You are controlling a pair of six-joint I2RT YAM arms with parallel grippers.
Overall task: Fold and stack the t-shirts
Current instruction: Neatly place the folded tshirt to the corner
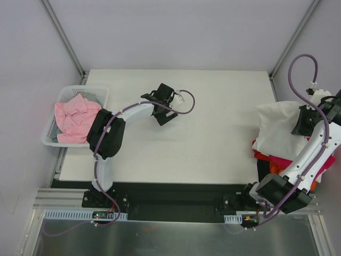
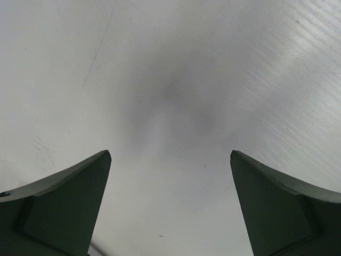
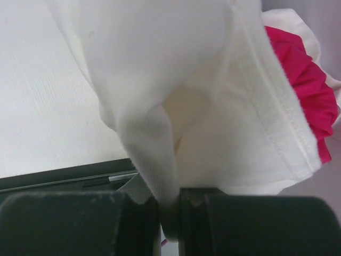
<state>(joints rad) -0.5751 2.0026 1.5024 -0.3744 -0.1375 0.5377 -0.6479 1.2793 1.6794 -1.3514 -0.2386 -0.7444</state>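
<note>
At the white table's [image 1: 213, 138] left edge, a white plastic lattice basket [image 1: 49, 136] holds a crumpled pale pink cloth t-shirt [image 1: 77, 117]. Over the table's middle, the left gripper [image 2: 170, 160] hangs with jaws spread wide, empty. At the table's right edge, the right gripper [image 3: 169, 205] pinches a white cloth t-shirt [image 1: 277, 125] hanging above a magenta t-shirt [image 3: 303, 80].

No readable text, label, brand, number or sign anywhere. Nothing legible on white shirt [image 3: 213, 80], basket [image 1: 49, 130] or tabletop [image 1: 213, 138].
</note>
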